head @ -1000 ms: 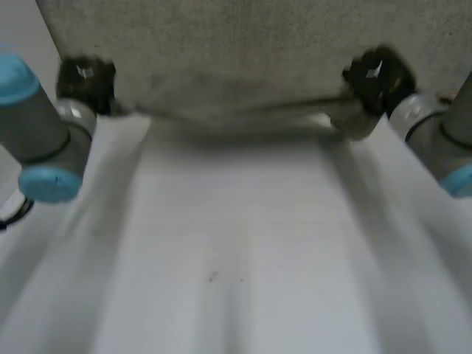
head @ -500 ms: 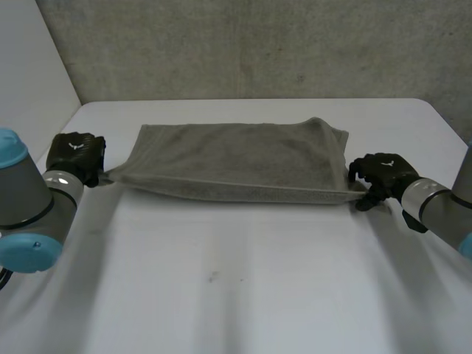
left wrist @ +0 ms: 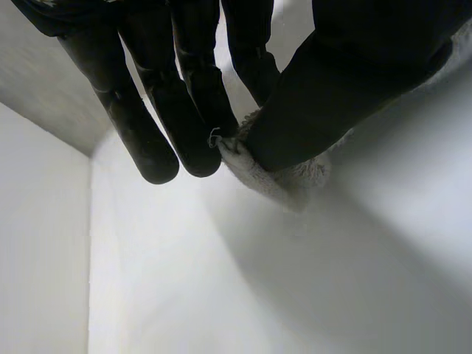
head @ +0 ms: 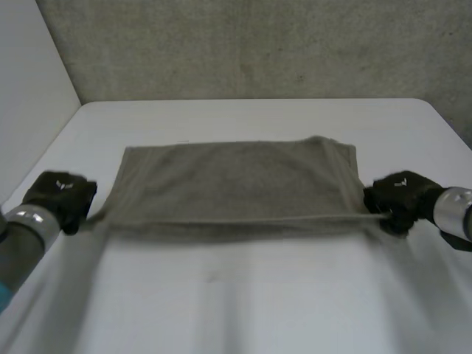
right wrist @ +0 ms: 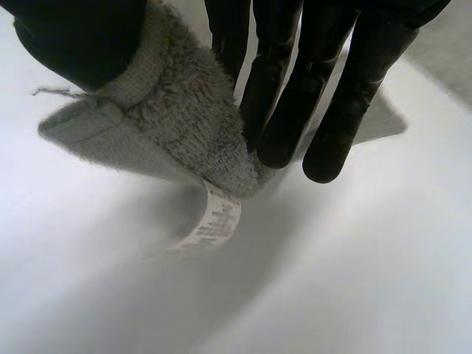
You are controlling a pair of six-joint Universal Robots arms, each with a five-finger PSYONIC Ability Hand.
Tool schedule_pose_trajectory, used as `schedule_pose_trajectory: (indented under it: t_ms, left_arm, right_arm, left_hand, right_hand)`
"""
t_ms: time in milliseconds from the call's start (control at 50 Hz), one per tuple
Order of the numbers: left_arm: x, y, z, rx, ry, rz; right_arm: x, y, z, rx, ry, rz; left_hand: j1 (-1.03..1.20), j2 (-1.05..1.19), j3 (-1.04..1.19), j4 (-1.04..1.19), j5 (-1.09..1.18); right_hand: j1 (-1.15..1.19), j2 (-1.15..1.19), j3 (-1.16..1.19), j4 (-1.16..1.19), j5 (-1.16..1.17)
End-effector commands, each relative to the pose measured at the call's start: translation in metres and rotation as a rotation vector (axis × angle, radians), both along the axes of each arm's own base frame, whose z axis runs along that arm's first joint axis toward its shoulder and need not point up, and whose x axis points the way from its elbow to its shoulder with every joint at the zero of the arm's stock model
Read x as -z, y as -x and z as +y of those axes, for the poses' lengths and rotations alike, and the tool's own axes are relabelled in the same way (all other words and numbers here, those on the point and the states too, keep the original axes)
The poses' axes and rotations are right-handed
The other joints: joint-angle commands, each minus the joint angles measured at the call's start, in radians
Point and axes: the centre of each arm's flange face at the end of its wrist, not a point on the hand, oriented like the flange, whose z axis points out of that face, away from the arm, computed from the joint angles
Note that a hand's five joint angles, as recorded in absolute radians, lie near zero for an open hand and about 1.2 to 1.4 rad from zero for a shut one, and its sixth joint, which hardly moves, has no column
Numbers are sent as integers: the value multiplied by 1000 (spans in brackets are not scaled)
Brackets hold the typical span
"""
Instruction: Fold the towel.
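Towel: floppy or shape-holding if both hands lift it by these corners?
Probably floppy: the near edge of the towel looks straight only because the left hand and right hand pinch its ends; expect the middle to sag if lifted. The fuzzy pile in the right wrist view suggests good grip, so slipping seems unlikely.

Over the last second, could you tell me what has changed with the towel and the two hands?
The towel came down from hanging high between the hands onto the table. Both hands then drew its near edge back toward the robot. Unchanged: the left hand and the right hand each keep a near corner pinched.
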Motion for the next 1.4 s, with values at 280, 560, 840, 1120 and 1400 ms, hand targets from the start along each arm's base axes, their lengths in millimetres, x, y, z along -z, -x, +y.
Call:
schedule_pose_trajectory:
  t_ms: [280, 560, 840, 1120, 1400]
  left_arm:
    - [-20, 26, -20, 252, 127, -150]
    - [24, 49, -99, 140, 191, -195]
    - [43, 60, -127, 101, 228, -197]
    - [15, 68, -121, 61, 286, -35]
    - [0, 56, -83, 42, 260, -28]
  right_arm:
    - [-9, -16, -11, -144, 133, 337]
    - [31, -61, -77, -131, 525, 325]
    - [65, -62, -110, -36, 550, 362]
    - [9, -50, -99, 191, 501, 9]
    - [-10, -5, -59, 310, 189, -220]
  left_hand:
    - [213, 179, 178, 178, 186]
    - [213, 179, 178, 178, 186]
    - [-453, -487, -488, -488, -480]
    - [-917, -951, -952, -952, -944]
    - [-923, -957, -958, -957, -950]
  right_hand:
    - [446, 225, 215, 204, 239]
    - [446, 225, 215, 204, 239]
    - [-231, -452, -463, -473, -438]
    - [-776, -997, -1007, -1017, -982]
    - [-507, -728, -739, -749, -714]
